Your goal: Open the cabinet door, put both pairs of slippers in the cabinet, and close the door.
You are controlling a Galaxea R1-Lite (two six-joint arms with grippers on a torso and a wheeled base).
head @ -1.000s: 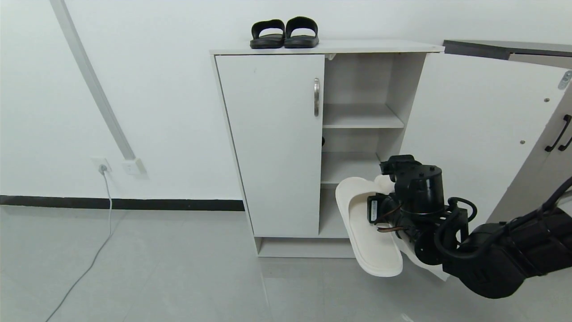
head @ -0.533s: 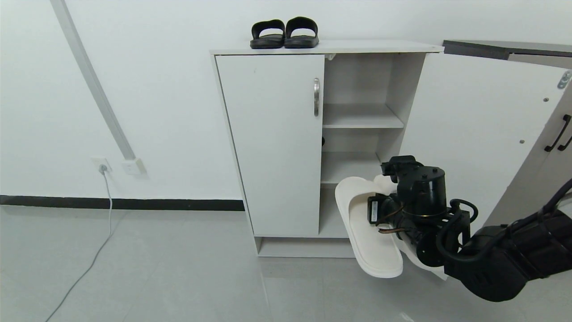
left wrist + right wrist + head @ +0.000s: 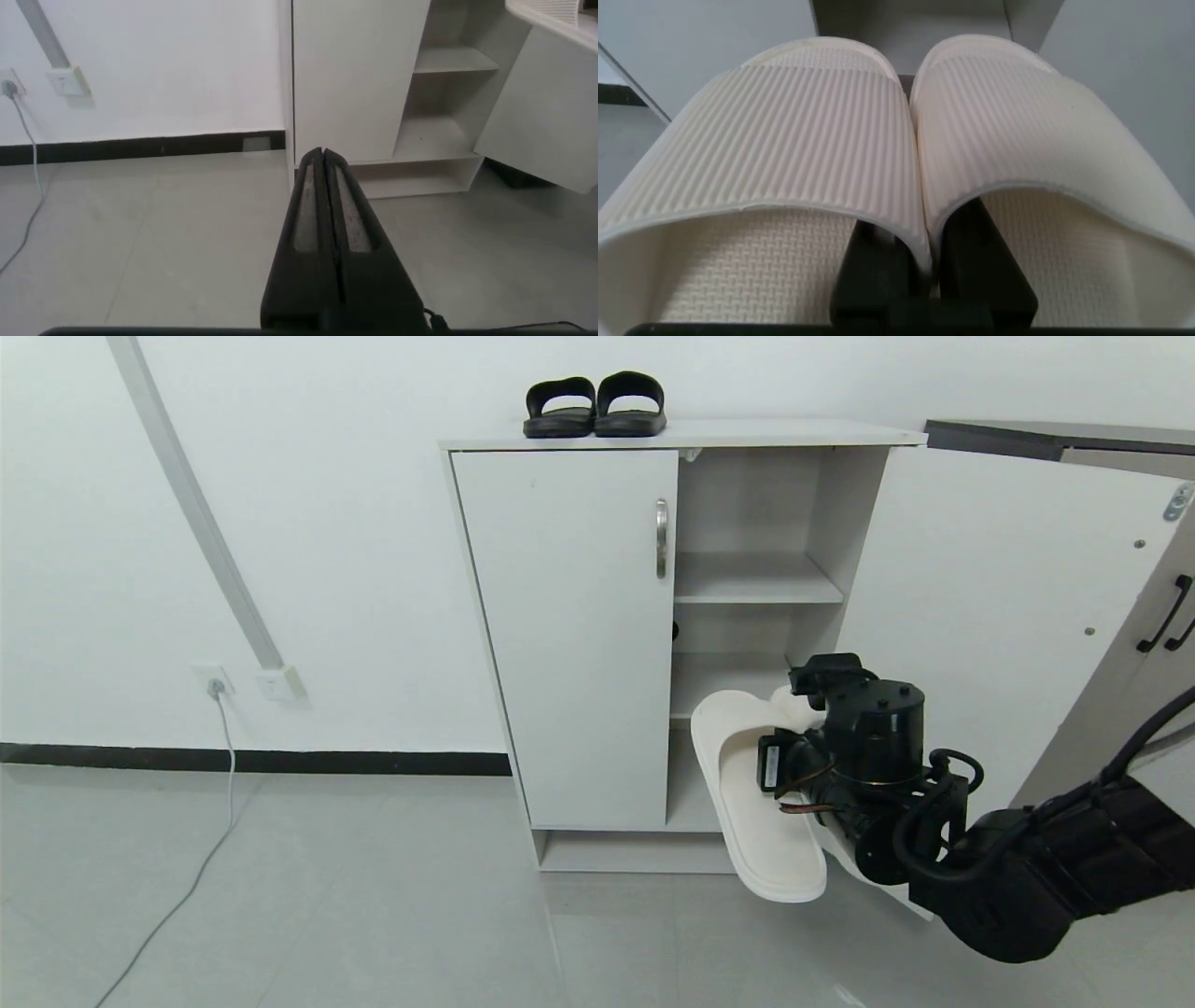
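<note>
- Left tool [image 3: 322, 215]: fingers pressed together with nothing between them. It hangs over the floor [image 3: 140, 252], in front of the cabinet [image 3: 775, 433] and well apart from it. It takes no part in the current step.
- Black slippers [image 3: 595, 406]: the pair stands side by side on the cabinet top, above the left door [image 3: 569, 635]. This pair is not yet stowed.
- Left door: shut, with its handle [image 3: 661, 539] at the inner edge. The task does not appear to need this door opened.
- Shelves [image 3: 747, 581]: the open right half shows two shelves and a bottom compartment. No slippers lie on any visible part of them.
- White slippers [image 3: 752, 793]: the pair is carried off the floor, tilted, with the toes toward the cabinet and the soles facing down and away. It sits just in front of the lower compartments. By judgement it is not yet inside.
- Right tool [image 3: 932, 271]: clamped on the white slippers. The fingers pinch the two inner strap edges together, so both slippers travel as one load.
- Right door [image 3: 980, 616]: swung wide open. The opening step is done.
- Remaining, by judgement: set the white pair in a compartment and release it, fetch and stow the black pair, then close the right door. Progress is under half.
</note>
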